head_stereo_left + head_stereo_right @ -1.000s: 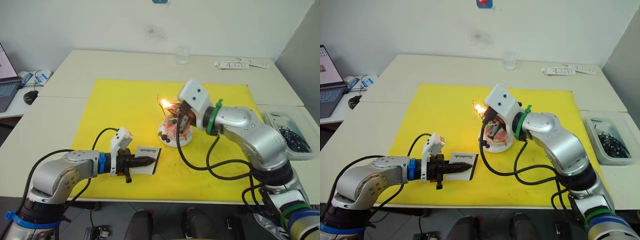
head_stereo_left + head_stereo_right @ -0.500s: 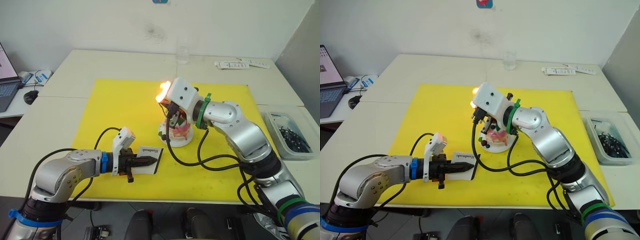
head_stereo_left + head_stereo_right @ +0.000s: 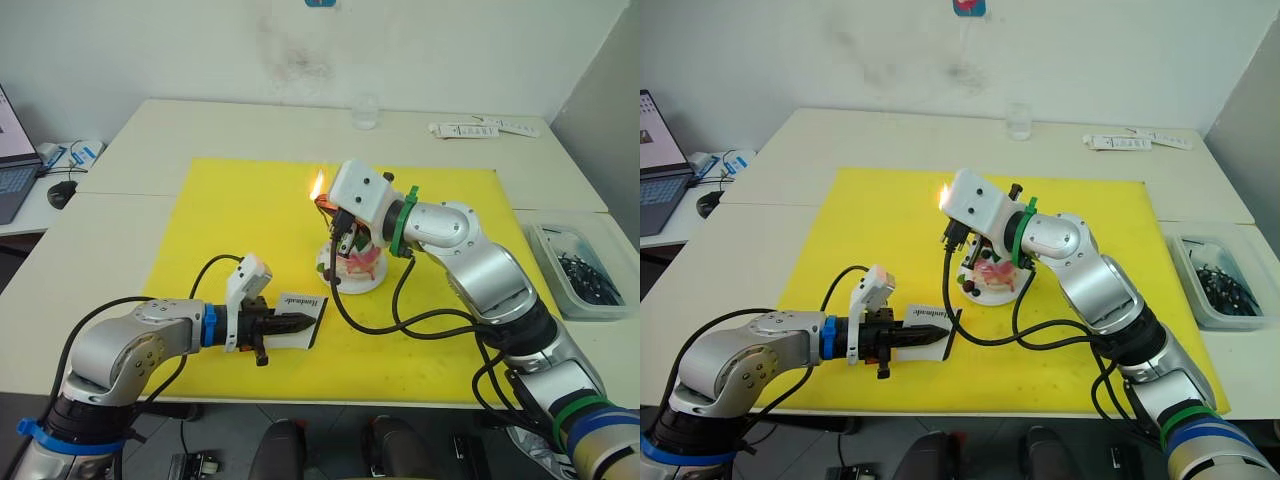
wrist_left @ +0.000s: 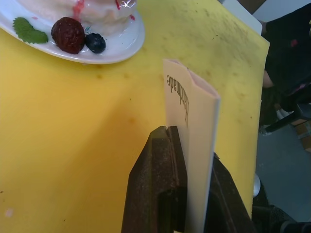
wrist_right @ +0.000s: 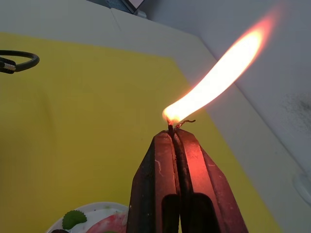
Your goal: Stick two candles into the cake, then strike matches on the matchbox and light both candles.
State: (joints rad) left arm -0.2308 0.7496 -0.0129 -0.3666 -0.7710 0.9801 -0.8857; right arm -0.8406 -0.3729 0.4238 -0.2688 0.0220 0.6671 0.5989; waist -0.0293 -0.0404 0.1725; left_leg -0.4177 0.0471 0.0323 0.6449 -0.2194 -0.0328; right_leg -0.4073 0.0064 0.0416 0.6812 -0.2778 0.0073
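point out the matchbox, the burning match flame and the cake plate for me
matchbox (image 4: 194,126): left wrist view, on its white face beside the lettering.
match flame (image 5: 218,82): right wrist view, middle of the flame.
cake plate (image 4: 121,46): left wrist view, on its bare white rim.

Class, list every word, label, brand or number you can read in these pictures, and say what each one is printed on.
"Handmade": black lettering along one edge of the white matchbox, held between the left gripper's fingers.
White packets at the far edge of the table: dark print, too small to read.
Laptop screen at the left: content too small to read.
No other readable text.
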